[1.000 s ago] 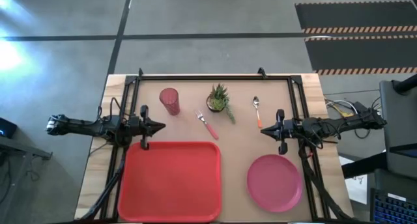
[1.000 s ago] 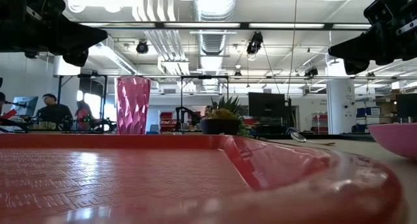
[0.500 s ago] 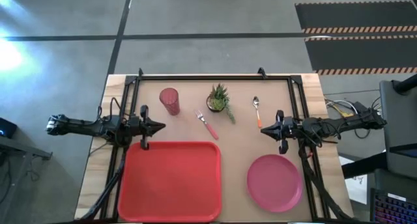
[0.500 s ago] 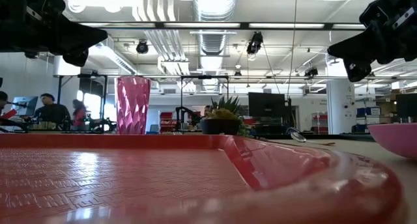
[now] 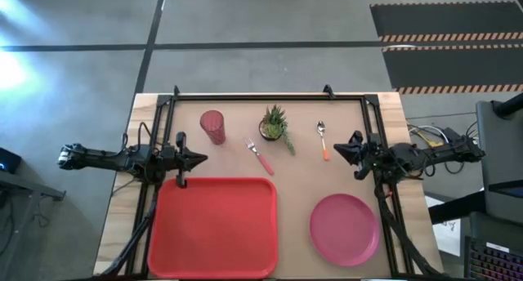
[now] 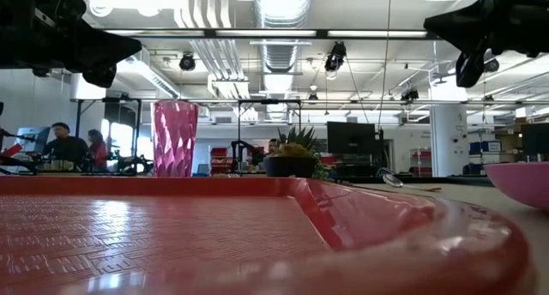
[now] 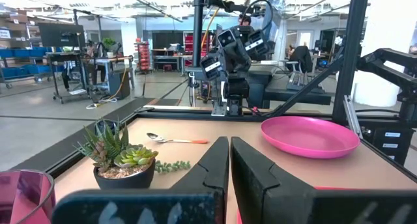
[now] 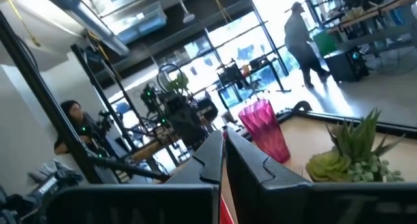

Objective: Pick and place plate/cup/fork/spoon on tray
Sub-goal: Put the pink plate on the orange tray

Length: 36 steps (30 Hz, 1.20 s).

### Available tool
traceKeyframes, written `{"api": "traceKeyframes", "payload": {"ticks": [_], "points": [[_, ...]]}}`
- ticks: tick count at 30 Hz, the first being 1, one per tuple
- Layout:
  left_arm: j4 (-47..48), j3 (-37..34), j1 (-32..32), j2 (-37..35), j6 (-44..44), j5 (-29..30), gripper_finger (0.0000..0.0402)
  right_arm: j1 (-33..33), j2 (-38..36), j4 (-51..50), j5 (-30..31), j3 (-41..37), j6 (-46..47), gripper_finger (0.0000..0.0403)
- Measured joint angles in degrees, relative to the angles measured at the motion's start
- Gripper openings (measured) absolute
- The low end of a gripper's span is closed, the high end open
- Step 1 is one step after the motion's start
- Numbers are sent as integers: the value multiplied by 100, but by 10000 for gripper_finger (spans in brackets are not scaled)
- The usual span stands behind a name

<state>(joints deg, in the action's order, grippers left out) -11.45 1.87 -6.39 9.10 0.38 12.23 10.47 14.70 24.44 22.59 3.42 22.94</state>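
High view | plate [image 5: 344,229]: round, flat, pink | left pincer [image 5: 201,159], right pincer [image 5: 337,148]: closed, empty

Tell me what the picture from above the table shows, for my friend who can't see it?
An empty red tray lies on a wooden table between two dark robot arms, the left gripper and right gripper both shut. A pink plate sits beside it; behind are a cup, fork, potted plant and spoon.

Potted plant [image 5: 274,123] crowds gap between fork [image 5: 261,157], spoon [image 5: 323,140].
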Motion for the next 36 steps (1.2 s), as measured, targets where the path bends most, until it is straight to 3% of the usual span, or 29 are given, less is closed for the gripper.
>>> {"api": "traceKeyframes", "payload": {"ticks": [17,30,36], "points": [[-54,0,1,0,-7,-124,0,1,0,4,0,0,-39,9],[-3541,0,2,-2,35,-142,0,-1,0,64,0,0,453,9],[-3317,251,2,13,249,-117,0,1,2,571,-5,0,401,9]]}}
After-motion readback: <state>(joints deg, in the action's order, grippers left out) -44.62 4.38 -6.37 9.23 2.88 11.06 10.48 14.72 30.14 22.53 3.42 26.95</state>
